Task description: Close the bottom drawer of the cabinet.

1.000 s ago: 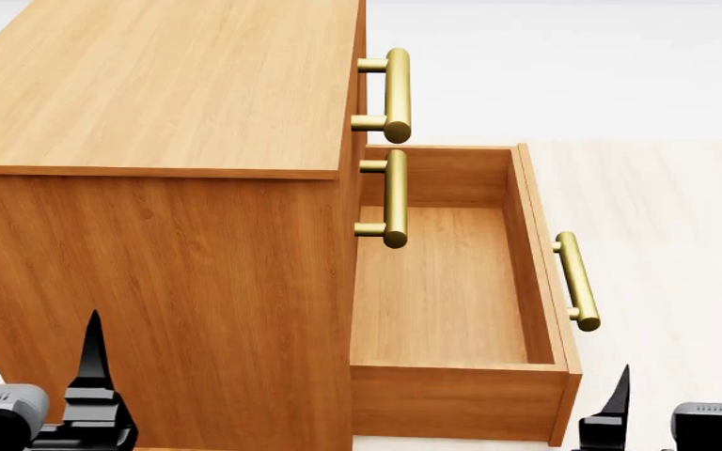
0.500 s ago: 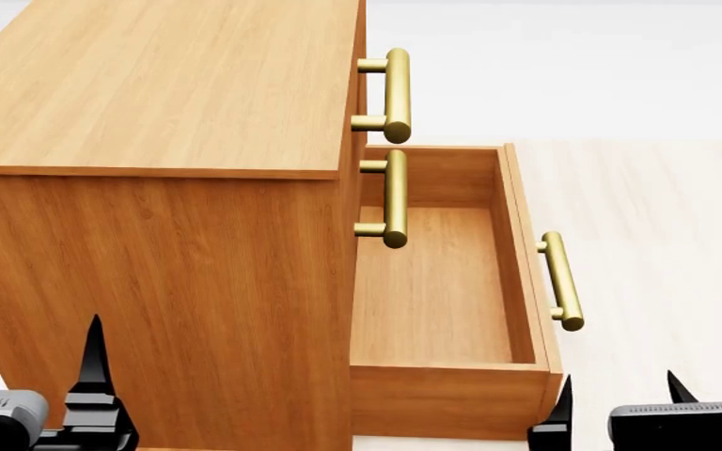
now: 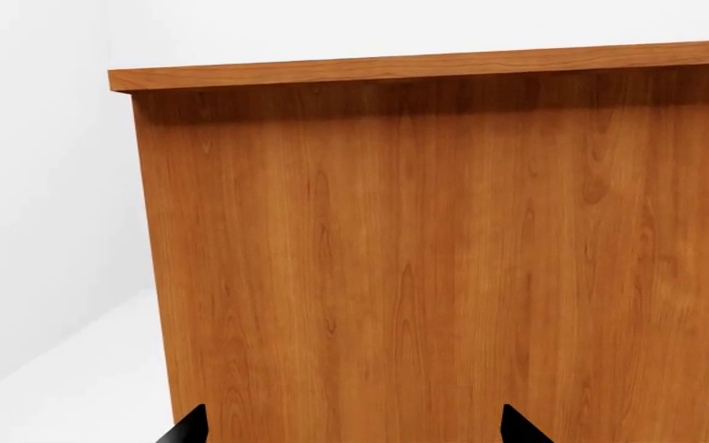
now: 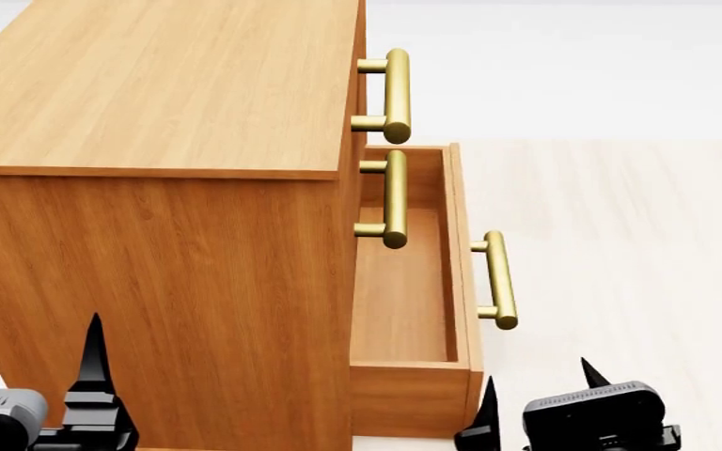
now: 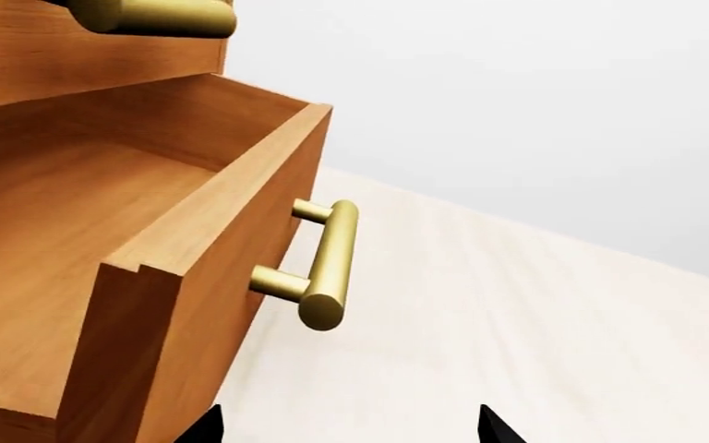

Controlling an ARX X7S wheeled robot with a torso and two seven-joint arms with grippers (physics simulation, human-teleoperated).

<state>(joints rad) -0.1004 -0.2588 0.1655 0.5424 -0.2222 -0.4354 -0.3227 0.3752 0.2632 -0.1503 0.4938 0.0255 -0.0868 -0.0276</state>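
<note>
The cabinet (image 4: 148, 94) stands at the left of the head view. Its bottom drawer (image 4: 399, 282) is out by a narrow strip, and its brass handle (image 4: 500, 279) faces right. My right gripper (image 4: 534, 374) is open and empty, low beside the near corner of the drawer front. One finger is close against that front, but contact is not clear. In the right wrist view the drawer front (image 5: 219, 231) and handle (image 5: 330, 268) lie just ahead of the open right gripper (image 5: 352, 420). My left gripper (image 4: 23, 324) is open and empty, facing the cabinet's plain side (image 3: 453, 231).
The two upper drawers are shut, and their brass handles (image 4: 397, 94) (image 4: 394, 197) overhang the open bottom drawer. Pale wood floor (image 4: 624, 235) stretches to the right of the cabinet. A white wall shows behind it.
The bottom drawer has slid left into the cabinet, from wide open to a narrow strip. My right gripper has moved left along with its front. The left arm has not moved.
</note>
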